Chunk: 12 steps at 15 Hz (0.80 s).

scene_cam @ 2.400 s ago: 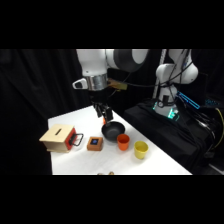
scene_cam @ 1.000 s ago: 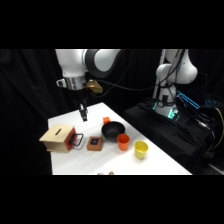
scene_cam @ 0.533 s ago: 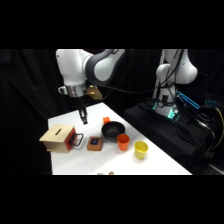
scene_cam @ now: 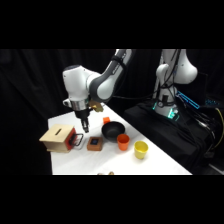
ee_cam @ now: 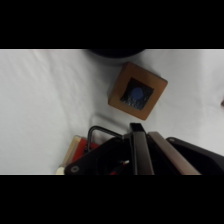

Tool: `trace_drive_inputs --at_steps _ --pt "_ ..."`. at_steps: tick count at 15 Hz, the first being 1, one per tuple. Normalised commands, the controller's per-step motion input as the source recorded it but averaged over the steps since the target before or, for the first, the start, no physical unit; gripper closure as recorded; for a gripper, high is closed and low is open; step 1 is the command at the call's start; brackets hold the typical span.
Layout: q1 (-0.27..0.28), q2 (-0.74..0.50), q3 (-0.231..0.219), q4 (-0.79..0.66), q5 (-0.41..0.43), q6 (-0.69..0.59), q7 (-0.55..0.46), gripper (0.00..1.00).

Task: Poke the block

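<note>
The pincer (scene_cam: pixel 85 127) hangs above the white bench (scene_cam: pixel 150 162), its tips pointing down and pressed together into one narrow dark blade in the wrist view (ee_cam: pixel 140 150) — nothing is gripped between them. Just beside and below it in the side view sits the block (scene_cam: pixel 94 144), flat on the bench with its dark blue mark facing up; the wrist view shows the block (ee_cam: pixel 137 91) a short way ahead of the fingertips, apart from them. To one side stands a tan slotted wooden box (scene_cam: pixel 57 138) with a dark wire handle (ee_cam: pixel 100 134) toward the pincer. Past the block lie a black bowl (scene_cam: pixel 113 131), an orange cup (scene_cam: pixel 123 142) and — nearer the bench edge — a yellow cup (scene_cam: pixel 141 150).
</note>
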Motion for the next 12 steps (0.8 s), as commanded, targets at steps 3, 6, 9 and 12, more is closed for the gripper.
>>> trace_drive_inputs --at_steps 3,6,9,12 --pt "0.02 0.09 0.0 -0.1 -0.005 0.27 0.07 0.98" --pt "0.025 0.05 0.013 -0.11 0.006 0.24 0.05 0.98" --pt "0.006 0.05 0.026 -0.09 0.035 0.23 0.02 0.97" --pt "0.001 0.04 0.034 -0.07 0.052 0.21 0.01 0.98"
